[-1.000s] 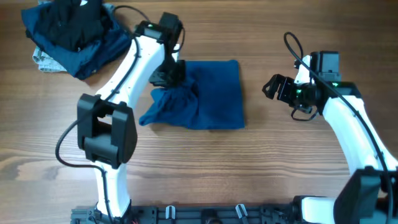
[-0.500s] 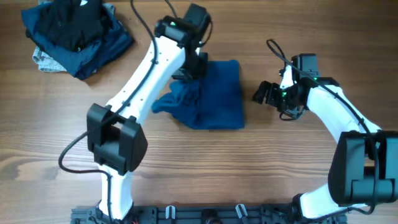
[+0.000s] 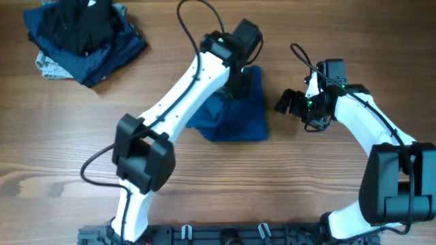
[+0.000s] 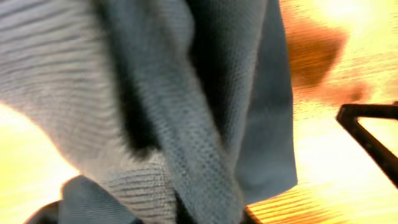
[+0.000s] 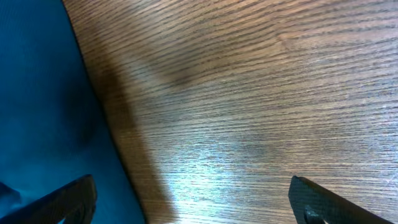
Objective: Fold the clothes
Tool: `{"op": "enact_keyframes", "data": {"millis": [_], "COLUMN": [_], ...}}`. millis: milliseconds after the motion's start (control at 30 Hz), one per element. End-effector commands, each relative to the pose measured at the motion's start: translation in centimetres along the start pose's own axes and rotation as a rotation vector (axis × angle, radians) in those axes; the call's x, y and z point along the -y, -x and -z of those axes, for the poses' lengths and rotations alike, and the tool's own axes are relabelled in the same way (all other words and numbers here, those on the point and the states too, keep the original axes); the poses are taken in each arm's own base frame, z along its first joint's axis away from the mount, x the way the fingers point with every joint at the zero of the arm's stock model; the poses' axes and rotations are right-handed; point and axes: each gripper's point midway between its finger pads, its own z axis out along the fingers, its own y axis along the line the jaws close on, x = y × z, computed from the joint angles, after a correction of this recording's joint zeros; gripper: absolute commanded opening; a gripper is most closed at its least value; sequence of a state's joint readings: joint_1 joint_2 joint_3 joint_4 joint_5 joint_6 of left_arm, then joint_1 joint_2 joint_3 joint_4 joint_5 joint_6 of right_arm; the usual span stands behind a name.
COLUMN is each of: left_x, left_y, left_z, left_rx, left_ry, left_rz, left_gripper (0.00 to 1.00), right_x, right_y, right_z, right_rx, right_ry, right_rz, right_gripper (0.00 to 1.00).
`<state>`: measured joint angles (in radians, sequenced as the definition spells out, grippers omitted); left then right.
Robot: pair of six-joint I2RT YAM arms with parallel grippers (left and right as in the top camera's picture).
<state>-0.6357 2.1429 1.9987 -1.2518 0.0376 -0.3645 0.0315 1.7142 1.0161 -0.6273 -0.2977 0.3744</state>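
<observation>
A blue knit garment lies partly folded in the middle of the table. My left gripper is shut on a lifted fold of it and holds it over the garment's right half; the cloth fills the left wrist view and hides the jaws. My right gripper is open and empty, just right of the garment's right edge, which shows in the right wrist view.
A pile of dark blue and black clothes lies at the back left corner. Bare wooden table lies in front and to the right.
My left gripper has carried the garment's left part rightward across the garment, narrowing it. My right gripper has moved slightly left toward the garment's right edge.
</observation>
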Motion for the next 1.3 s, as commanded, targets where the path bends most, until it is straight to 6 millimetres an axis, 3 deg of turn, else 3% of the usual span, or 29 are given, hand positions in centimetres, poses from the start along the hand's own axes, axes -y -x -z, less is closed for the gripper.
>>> {"op": "enact_keyframes", "data": {"millis": [0, 167, 433, 533, 600, 667, 733, 833, 867, 933, 1067, 1100, 1167, 1267], "left_x": [1.7, 3.8, 7.6, 7.8, 7.7, 6.5, 4.0, -0.8, -3.3, -5.7, -8.2, -8.4, -7.7, -6.7], "left_y": [-0.2, 0.0, 0.9, 1.6, 2.0, 2.5, 3.0, 2.8, 2.6, 2.3, 1.2, 0.8, -0.8, -2.9], "left_z": [-1.5, -1.8, -0.8, 1.5, 4.2, 6.5, 8.8, 10.0, 9.6, 8.3, 4.7, 3.7, 1.4, -0.3], "left_rx": [-0.011, 0.025, 0.069, 0.118, 0.171, 0.222, 0.263, 0.232, 0.19, 0.129, 0.014, -0.016, -0.109, -0.201], "left_ry": [0.003, -0.023, -0.183, -0.207, -0.229, -0.216, -0.184, -0.131, -0.102, -0.099, -0.148, -0.165, -0.238, -0.284], "left_rz": [-0.026, -0.043, -0.057, -0.071, -0.089, -0.079, -0.038, 0.053, 0.107, 0.169, 0.257, 0.271, 0.295, 0.303], "left_gripper": [0.25, 0.2, 0.38, 0.61, 0.76, 0.96, 1.0, 0.99, 0.96, 0.84, 0.18, 0.08, 0.04, 0.04], "right_x": [0.3, 0.0, 0.0, 0.4, 0.7, 0.7, -0.1, -4.2, -5.4, -6.7, -7.9, -8.1, -8.7, -10.4], "right_y": [-0.6, -0.7, -0.1, 1.2, 2.3, 2.9, 3.5, 3.6, 3.5, 3.4, 3.6, 3.7, 3.8, 3.9], "right_z": [-0.6, -0.6, 0.1, 1.7, 3.5, 4.9, 6.6, 8.6, 9.0, 9.1, 9.0, 9.0, 8.6, 7.6], "right_rx": [-0.022, -0.029, -0.015, 0.02, 0.057, 0.085, 0.114, 0.119, 0.113, 0.105, 0.116, 0.117, 0.114, 0.104], "right_ry": [-0.01, 0.008, 0.01, 0.014, 0.018, 0.023, 0.049, 0.249, 0.318, 0.376, 0.395, 0.399, 0.409, 0.453], "right_rz": [-0.018, -0.018, -0.031, -0.056, -0.061, -0.057, -0.037, 0.065, 0.079, 0.102, 0.104, 0.095, 0.082, 0.102], "right_gripper": [1.0, 0.99, 0.99, 1.0, 0.99, 0.99, 0.99, 0.99, 0.94, 0.77, 0.29, 0.19, 0.04, 0.04]}}
